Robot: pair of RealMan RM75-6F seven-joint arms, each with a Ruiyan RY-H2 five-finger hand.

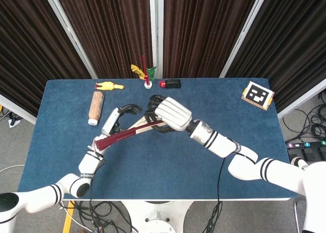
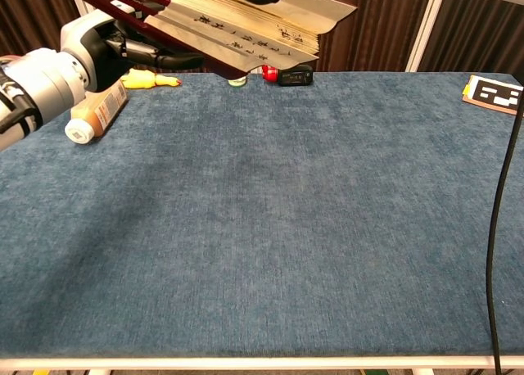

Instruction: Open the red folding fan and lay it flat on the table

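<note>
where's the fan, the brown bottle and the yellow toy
fan (image 1: 122,136), head view, on the red ribs.
brown bottle (image 1: 95,106), head view, on the middle of its body.
yellow toy (image 1: 108,85), head view, on its body.

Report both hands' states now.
Left hand: fingers apart beside the red fan; contact cannot be told.
Right hand: holds the fan, partly opened, above the table.

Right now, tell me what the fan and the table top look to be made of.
Red folding fan: dark red glossy ribs, likely lacquered wood or plastic; cream pleated leaf with printed characters, probably paper. Table: blue matte, fuzzy cover, apparently felt or short-pile fabric.
</note>
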